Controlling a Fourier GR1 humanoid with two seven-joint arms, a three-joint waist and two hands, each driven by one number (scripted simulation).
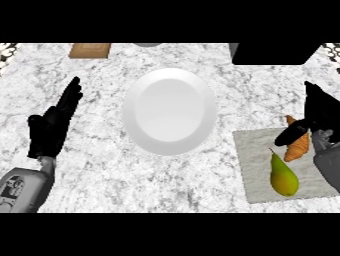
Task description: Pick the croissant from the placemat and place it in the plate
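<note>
In the head view, the golden-brown curved croissant (298,145) is seen lying on the pale grey square cloth placemat (258,150), well to the right of the white oval ceramic plate (169,111) at the middle of the white marbled tabletop (92,165). The right robot hand (322,120) is held over the croissant's upper end, thumb and fingers spread, with nothing pinched yet. A yellow-green pear (283,176) lies just beside the croissant, nearer the viewer. A poor closure is judged the main risk: the pastry could be nudged against the pear, or the pear caught with it. The cloth could also be dragged. The left robot hand (52,125) is rested open, fingers up, left of the plate.
</note>
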